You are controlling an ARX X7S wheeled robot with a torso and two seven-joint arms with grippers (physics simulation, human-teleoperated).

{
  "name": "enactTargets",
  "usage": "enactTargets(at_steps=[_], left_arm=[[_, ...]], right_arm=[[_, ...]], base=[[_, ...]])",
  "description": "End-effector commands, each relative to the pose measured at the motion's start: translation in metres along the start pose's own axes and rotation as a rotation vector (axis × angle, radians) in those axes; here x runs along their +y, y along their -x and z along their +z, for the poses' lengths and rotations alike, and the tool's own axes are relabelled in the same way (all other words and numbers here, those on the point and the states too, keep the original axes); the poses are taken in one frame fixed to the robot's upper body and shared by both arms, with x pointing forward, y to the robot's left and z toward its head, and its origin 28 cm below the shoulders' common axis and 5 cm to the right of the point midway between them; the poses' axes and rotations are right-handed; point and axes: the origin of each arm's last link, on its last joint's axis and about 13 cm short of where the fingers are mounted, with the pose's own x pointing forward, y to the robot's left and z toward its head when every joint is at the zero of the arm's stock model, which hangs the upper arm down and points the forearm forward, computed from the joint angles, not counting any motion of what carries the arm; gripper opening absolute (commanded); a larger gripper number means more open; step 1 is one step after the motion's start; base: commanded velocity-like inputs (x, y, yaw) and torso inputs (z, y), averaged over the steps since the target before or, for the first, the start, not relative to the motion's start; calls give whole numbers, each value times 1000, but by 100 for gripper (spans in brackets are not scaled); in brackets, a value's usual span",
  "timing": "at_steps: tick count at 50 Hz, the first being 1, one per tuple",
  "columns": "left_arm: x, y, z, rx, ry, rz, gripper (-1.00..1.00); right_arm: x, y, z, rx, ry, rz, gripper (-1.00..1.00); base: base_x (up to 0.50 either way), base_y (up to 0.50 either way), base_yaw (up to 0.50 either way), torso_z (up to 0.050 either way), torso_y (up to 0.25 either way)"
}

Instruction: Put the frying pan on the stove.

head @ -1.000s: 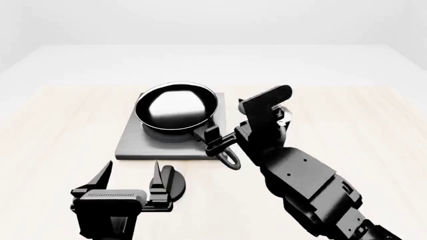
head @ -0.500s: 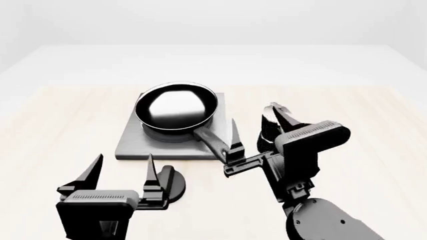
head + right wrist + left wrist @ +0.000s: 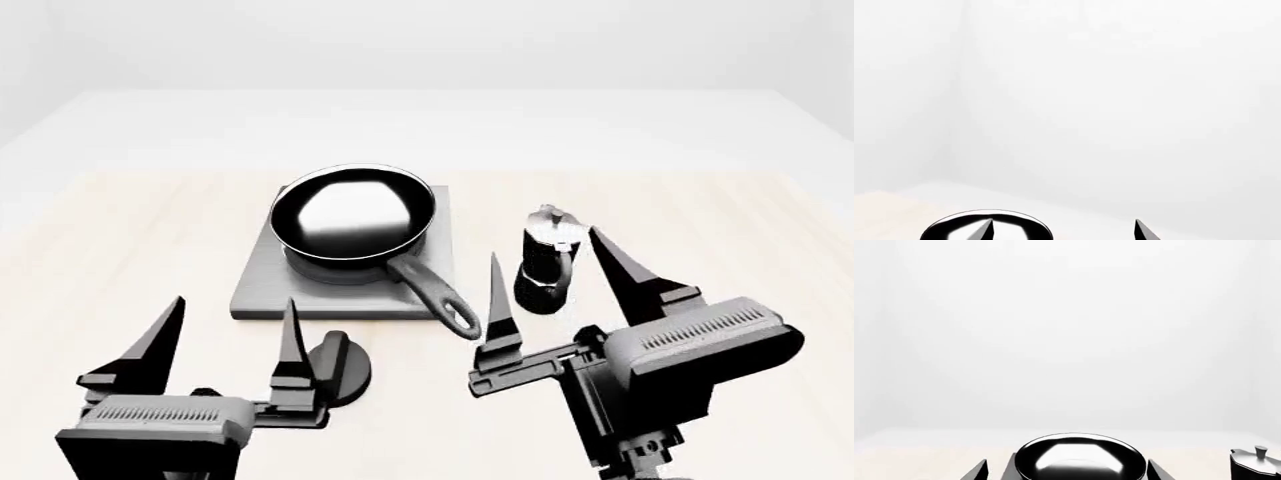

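Frying pan (image 3: 352,213) hides stove (image 3: 267,283) burner; knob (image 3: 350,366) half hidden behind left gripper (image 3: 220,336).

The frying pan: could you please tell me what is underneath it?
The frying pan sits on the stove, a flat grey plate whose bare margins show around it. A sliver of dark burner ring peeks out at the pan's near edge; the rest is covered.

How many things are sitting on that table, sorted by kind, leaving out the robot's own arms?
Frying pan: 1
Stove plate: 1
Moka pot: 1
Round black knob: 1
Total: 4
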Motion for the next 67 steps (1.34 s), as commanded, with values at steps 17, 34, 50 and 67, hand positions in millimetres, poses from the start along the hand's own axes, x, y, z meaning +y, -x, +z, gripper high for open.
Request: enactTargets(at_steps=[17,34,50,67], left_arm=[[0,13,22,-65,8,-19,100],[-4,17,33,-90,8,-42,100],[-5,21,38,-111,11,-46,100],[-6,24,45,-132,13,-53,100]], right_arm=[[2,26,23,-74,7,-20,100],[3,34,32,-113,13,-23,100],[5,44,40,-143,11,-25,100],[3,53,48,-173,7,-39,100]], base=[[0,0,0,0,0],[0,0,0,0,0],[0,0,0,0,0],[0,0,0,0,0]])
